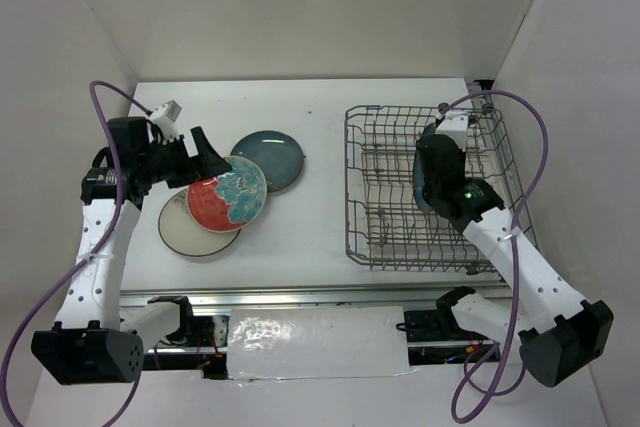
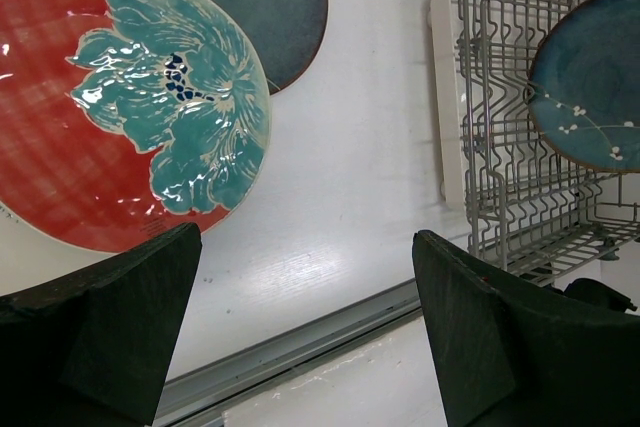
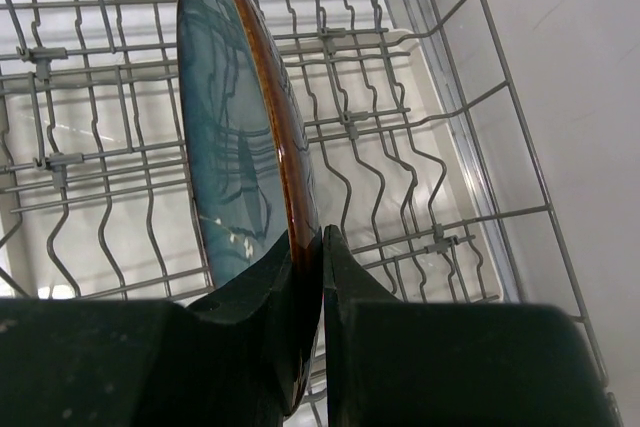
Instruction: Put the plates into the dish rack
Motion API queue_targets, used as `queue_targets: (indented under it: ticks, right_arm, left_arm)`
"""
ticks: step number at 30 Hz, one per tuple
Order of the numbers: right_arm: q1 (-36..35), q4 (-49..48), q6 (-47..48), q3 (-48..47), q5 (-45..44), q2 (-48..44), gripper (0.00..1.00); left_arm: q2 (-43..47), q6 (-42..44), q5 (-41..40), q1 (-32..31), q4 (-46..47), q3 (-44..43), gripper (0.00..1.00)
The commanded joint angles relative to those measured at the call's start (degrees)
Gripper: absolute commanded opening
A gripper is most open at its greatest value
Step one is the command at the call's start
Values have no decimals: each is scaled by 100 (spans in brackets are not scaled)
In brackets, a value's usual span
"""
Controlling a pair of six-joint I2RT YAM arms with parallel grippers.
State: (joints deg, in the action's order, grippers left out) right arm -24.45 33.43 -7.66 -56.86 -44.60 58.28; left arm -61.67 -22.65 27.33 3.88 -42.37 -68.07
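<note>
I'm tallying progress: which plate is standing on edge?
The dark teal plate pinched by the right gripper, upright inside the dish rack. The other teal plate, the red patterned plate and the cream plate lie flat, overlapping, on the table.

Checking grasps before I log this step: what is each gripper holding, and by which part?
The right gripper pinches the blue plate by its rim, upright inside the dish rack. The left gripper is open and holds nothing.
</note>
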Motion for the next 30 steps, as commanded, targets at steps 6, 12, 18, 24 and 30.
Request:
queue_targets:
  ticks: [6,12,18,24,30]
  right_arm:
    - [-174,-900,-113,8,-655,25,0]
    - [-192,-768,-227,61,-611,52,0]
    - [-262,-750,-350,193,-620,25,13]
    - [-306,-671,-438,175,-681,148,36]
    - [-324,-645,-534,175,-734,166,62]
  left_arm:
    - [164,86,53,8,132,5,99]
    - [182,86,-17,-10,159,66,99]
    - [164,77,-35,-10,150,40,99]
    - [208,86,-44,-1,141,57,99]
    - [199,86,-44,-10,150,57,99]
